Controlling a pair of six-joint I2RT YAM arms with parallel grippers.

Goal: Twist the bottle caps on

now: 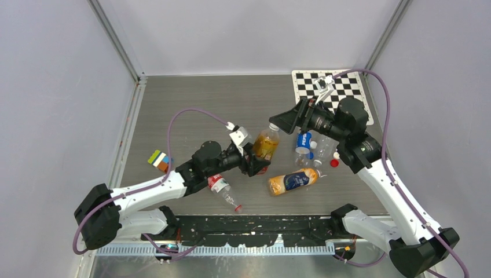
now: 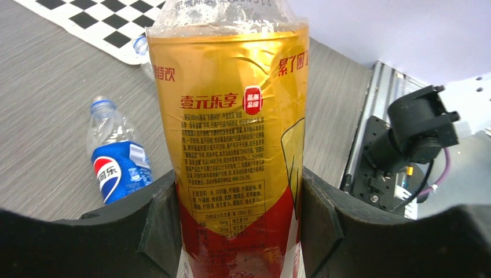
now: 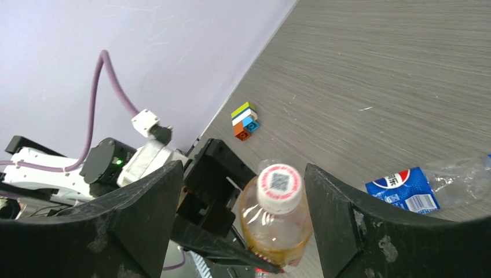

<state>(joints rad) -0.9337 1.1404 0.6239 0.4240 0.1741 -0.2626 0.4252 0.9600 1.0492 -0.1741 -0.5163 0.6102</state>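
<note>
An amber bottle point(image 1: 267, 145) with a gold and red label point(image 2: 231, 133) stands upright, and my left gripper point(image 1: 256, 157) point(image 2: 237, 226) is shut on its lower body. A white bottle cap point(image 3: 279, 186) with a red ring and a printed code sits on its neck point(image 1: 274, 126). My right gripper point(image 1: 278, 121) point(image 3: 244, 174) is open above the bottle. The cap lies between its fingers, touching neither and closer to the right finger point(image 3: 330, 214). Loose caps lie to the right: one red point(image 1: 334, 163), one white point(image 1: 313, 145).
A Pepsi bottle point(image 1: 303, 142) point(image 2: 116, 165) point(image 3: 405, 188), a clear bottle point(image 1: 324, 149), a lying amber bottle point(image 1: 294, 181) and a red-labelled bottle point(image 1: 224, 192) lie around. Coloured blocks point(image 1: 159, 160) point(image 3: 245, 120) sit at left. A checkerboard point(image 1: 341, 87) is at the back right.
</note>
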